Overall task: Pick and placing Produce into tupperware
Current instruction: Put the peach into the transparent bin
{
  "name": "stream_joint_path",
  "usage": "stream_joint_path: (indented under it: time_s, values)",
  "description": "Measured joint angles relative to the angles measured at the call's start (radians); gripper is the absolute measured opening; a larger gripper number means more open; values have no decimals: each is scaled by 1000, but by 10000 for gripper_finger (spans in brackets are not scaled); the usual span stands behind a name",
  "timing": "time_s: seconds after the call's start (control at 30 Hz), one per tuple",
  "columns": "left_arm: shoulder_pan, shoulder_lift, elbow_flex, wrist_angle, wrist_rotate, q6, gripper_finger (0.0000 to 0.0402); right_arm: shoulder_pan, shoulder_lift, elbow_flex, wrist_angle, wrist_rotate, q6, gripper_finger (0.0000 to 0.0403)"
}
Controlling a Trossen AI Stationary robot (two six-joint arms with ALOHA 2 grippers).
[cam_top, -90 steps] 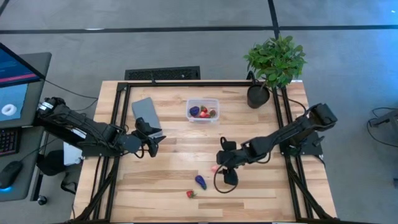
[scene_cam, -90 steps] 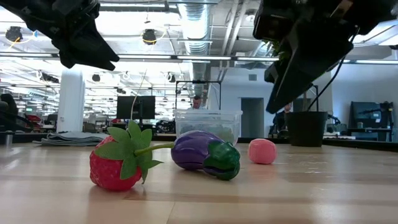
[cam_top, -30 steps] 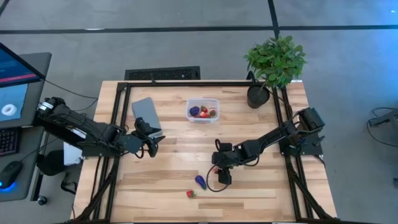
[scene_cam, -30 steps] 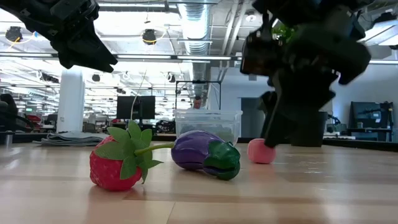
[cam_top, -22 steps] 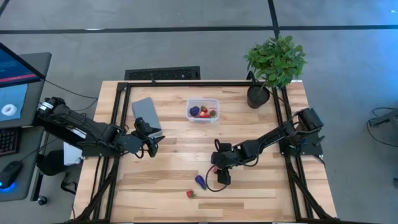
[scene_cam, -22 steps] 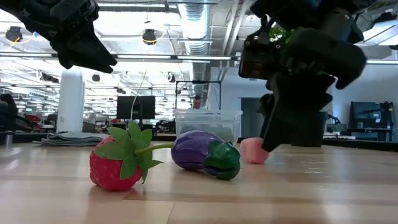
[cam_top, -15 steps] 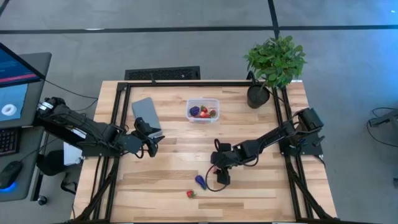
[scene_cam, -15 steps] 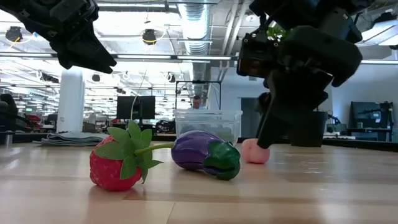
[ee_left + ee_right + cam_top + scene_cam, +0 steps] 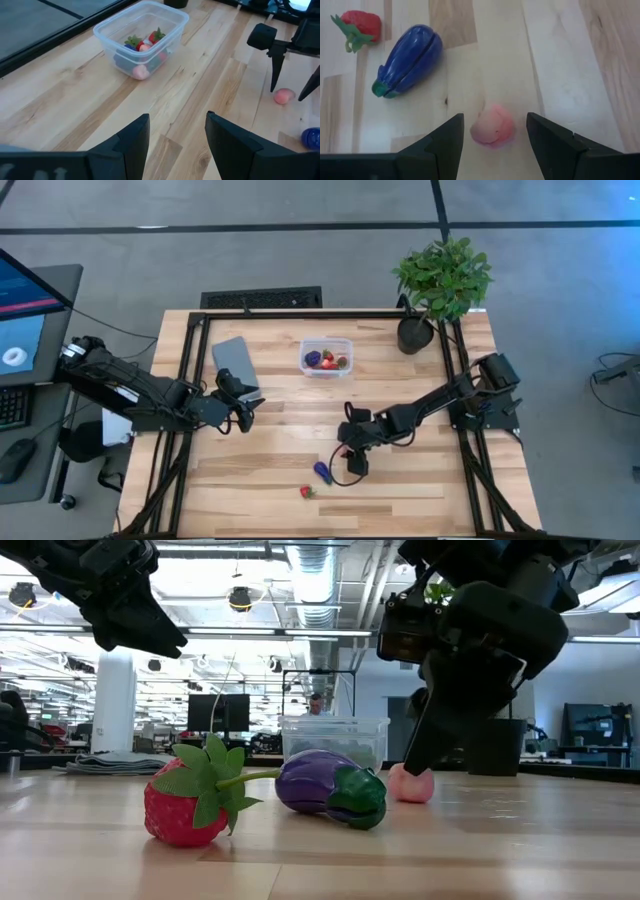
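Produce lay in two places on the wooden table (image 9: 270, 480). From overhead, several pieces sat inside the clear tupperware (image 9: 327, 359) near the far edge, next to a folded grey cloth (image 9: 232, 359). A potted plant (image 9: 441, 280) stood at the far right corner. Near the front edge lay a strawberry (image 9: 307, 492) and a purple eggplant (image 9: 322, 471). The right gripper (image 9: 345, 452) reached down just beyond them, while the left gripper (image 9: 243, 412) waited near the cloth.

At table level, the strawberry (image 9: 185, 802) and eggplant (image 9: 332, 788) lay side by side in front, with a pink piece (image 9: 411, 783) behind them at the tips of the right gripper (image 9: 425, 760). The tupperware (image 9: 334, 743) stood farther back. The left gripper (image 9: 130, 600) hung high above the table.

The left wrist camera showed the left gripper (image 9: 177, 130) with its jaws apart and holding nothing, the filled tupperware (image 9: 142, 37) ahead, and the pink piece (image 9: 283, 95) farther off.

The right wrist camera showed the right gripper (image 9: 495, 131) with jaws spread wide on either side of the pink piece (image 9: 493, 126), not touching it. The eggplant (image 9: 411, 59) and strawberry (image 9: 359, 24) lay beyond.
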Motion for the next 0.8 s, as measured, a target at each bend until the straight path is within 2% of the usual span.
stream_joint_path:
  time_s: [0.4,0.63,0.8]
  values:
    - [0,0,0,0,0,-3,180,5,34,10,-8,9,5,250]
    - [0,0,0,-7,-1,-10,180,29,119,106,-56,31,8,250]
    - [0,0,0,-8,0,-12,180,29,127,122,-84,34,7,250]
